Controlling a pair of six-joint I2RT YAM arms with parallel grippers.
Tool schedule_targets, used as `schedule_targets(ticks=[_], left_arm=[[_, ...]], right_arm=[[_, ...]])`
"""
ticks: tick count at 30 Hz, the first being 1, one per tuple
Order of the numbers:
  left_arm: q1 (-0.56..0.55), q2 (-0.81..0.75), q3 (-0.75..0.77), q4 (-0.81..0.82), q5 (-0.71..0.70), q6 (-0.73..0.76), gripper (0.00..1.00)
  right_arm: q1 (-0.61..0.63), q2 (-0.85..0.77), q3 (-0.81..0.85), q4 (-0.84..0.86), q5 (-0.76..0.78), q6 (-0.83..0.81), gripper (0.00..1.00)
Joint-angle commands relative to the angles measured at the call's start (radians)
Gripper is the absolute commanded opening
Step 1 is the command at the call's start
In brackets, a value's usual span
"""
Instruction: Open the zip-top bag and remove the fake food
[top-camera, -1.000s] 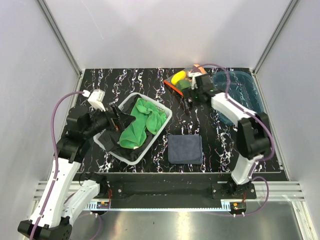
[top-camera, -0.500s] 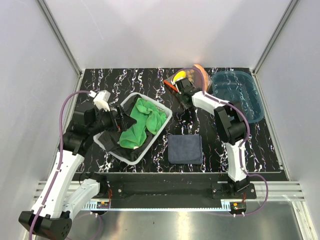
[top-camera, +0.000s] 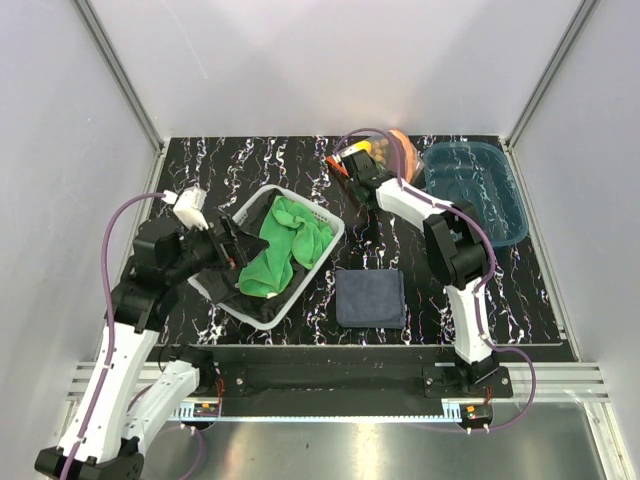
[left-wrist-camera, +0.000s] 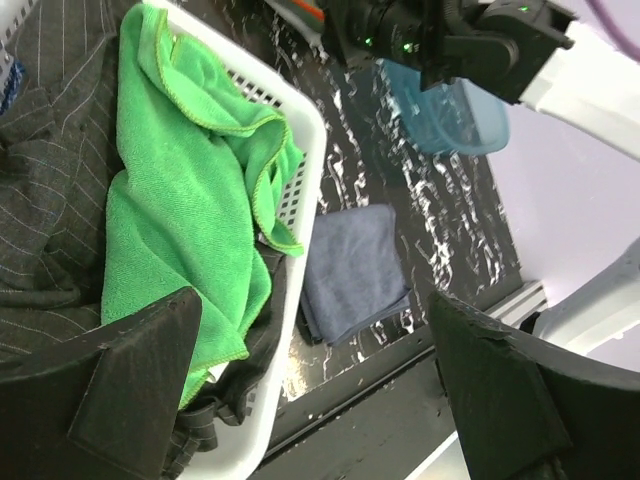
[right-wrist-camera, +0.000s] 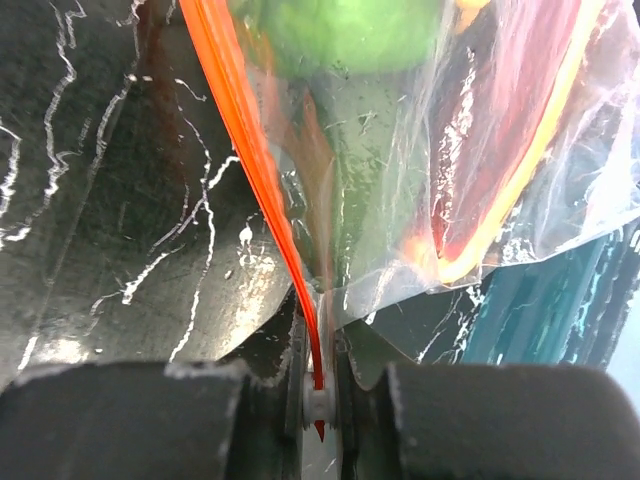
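Gripping the orange-red zip strip (right-wrist-camera: 240, 130), the right gripper (right-wrist-camera: 318, 395) has its jaws pressed together on that thin, stiff ridge, with the strip running straight out from between them. The zip-top bag (right-wrist-camera: 480, 150) is clear, crinkled, glossy film. It lies at the far side of the black, white-veined table (top-camera: 250, 160), just beside the translucent blue tray (top-camera: 480, 190). The fake food (right-wrist-camera: 340, 30) is inside the bag: a smooth, rounded green piece shows just behind the strip, with blurred red and yellow shapes further in. Whether the seal has parted cannot be told from these views.

The left gripper (left-wrist-camera: 315, 320) hangs with its jaws wide apart and holds nothing. It sits above a white slotted plastic basket (top-camera: 325, 240), well apart from the bag. The basket holds a rumpled bright green cloth (left-wrist-camera: 180, 200) of fine pile and a dark pinstriped fabric (left-wrist-camera: 50, 200). A folded dark blue cloth (top-camera: 370, 298), square and flat, lies on the table just beside the basket, on the near side of the bag. The basket stands between the left arm and the bag.
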Motion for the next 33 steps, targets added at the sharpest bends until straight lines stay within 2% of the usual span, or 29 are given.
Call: schedule_targets(ticks=[1, 4, 7, 11, 14, 18, 22, 29, 32, 33], left_arm=[[-0.009, -0.038, -0.027, 0.054, -0.038, -0.019, 0.98], [-0.029, -0.029, -0.052, 0.162, -0.055, 0.037, 0.98], [-0.075, 0.011, -0.075, 0.342, -0.059, 0.166, 0.98], [-0.141, 0.179, -0.085, 0.612, -0.032, 0.377, 0.98], [-0.155, 0.302, -0.027, 0.726, 0.042, 0.464, 0.97], [-0.176, 0.551, 0.086, 0.756, 0.105, 0.539, 0.91], [-0.211, 0.694, 0.177, 0.795, 0.111, 0.588, 0.89], [-0.297, 0.879, 0.367, 0.76, 0.192, 0.717, 0.86], [-0.314, 0.934, 0.422, 0.748, 0.243, 0.752, 0.82], [-0.317, 0.943, 0.437, 0.751, 0.261, 0.754, 0.77]], right_arm=[[0.006, -0.077, 0.061, -0.047, -0.056, 0.074, 0.0], [0.007, -0.139, 0.059, -0.087, -0.111, 0.123, 0.0], [0.008, -0.209, 0.044, -0.136, -0.191, 0.16, 0.0], [0.006, -0.356, -0.042, -0.129, -0.279, 0.191, 0.0], [0.006, -0.422, -0.088, -0.133, -0.36, 0.188, 0.0], [0.007, -0.484, -0.119, -0.175, -0.461, 0.162, 0.0], [0.006, -0.522, -0.139, -0.218, -0.572, 0.111, 0.0], [-0.006, -0.59, -0.191, -0.278, -0.708, 0.094, 0.0], [-0.031, -0.621, -0.206, -0.302, -0.773, 0.103, 0.0], [-0.035, -0.628, -0.219, -0.305, -0.795, 0.103, 0.0]])
